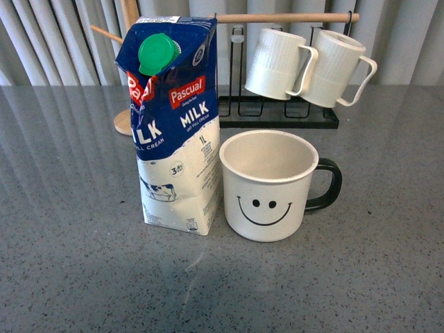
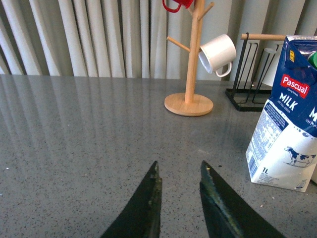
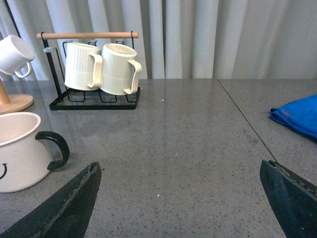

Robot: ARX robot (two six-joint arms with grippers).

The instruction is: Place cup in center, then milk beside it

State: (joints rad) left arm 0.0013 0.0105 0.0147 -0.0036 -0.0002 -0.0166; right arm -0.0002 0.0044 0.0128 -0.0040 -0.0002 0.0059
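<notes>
The cup (image 1: 268, 184), a wide white enamel mug with a black smiley face and black handle, stands upright mid-table in the front view. The milk (image 1: 173, 125), a blue and white Pascual carton with a green cap, stands upright close beside it on its left. Neither arm shows in the front view. My left gripper (image 2: 179, 169) is partly open and empty, low over bare table, with the milk (image 2: 287, 114) apart from it. My right gripper (image 3: 178, 168) is open wide and empty, with the cup (image 3: 22, 151) beyond one fingertip.
A black rack (image 1: 277, 114) with two ribbed cream mugs (image 1: 309, 66) stands behind the cup. A wooden mug tree (image 2: 190, 74) holds a small white cup (image 2: 218, 53) and a red one. A blue cloth (image 3: 297, 116) lies on the grey table (image 1: 83, 263).
</notes>
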